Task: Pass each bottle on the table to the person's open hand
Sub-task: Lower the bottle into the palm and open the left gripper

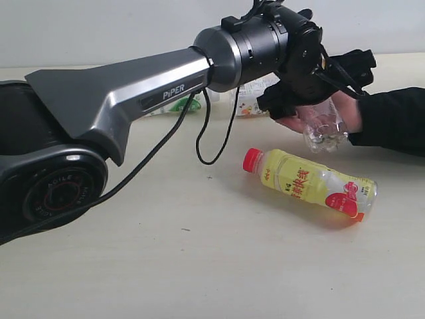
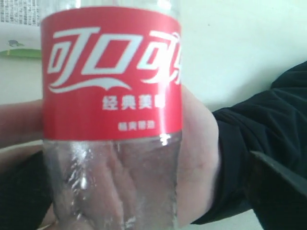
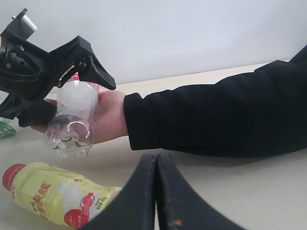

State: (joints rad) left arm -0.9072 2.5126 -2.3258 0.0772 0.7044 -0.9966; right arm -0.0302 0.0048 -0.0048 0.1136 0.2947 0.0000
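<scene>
wall (image 1: 99, 33): plain, pale grey-white; it stands right behind the table (image 1: 199, 266) | table: wide and flat; cream top, smooth, with a few tiny dark specks; its far edge meets the wall | light: soft and even; bright all over; only faint, blurry shadows lie on the top

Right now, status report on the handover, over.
Left gripper open around cola bottle, resting in person's hand. Right gripper shut. Yellow juice bottle lying on table, not obstructing.

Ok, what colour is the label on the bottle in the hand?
Red label with white lettering, clearest in the left wrist view.
</scene>
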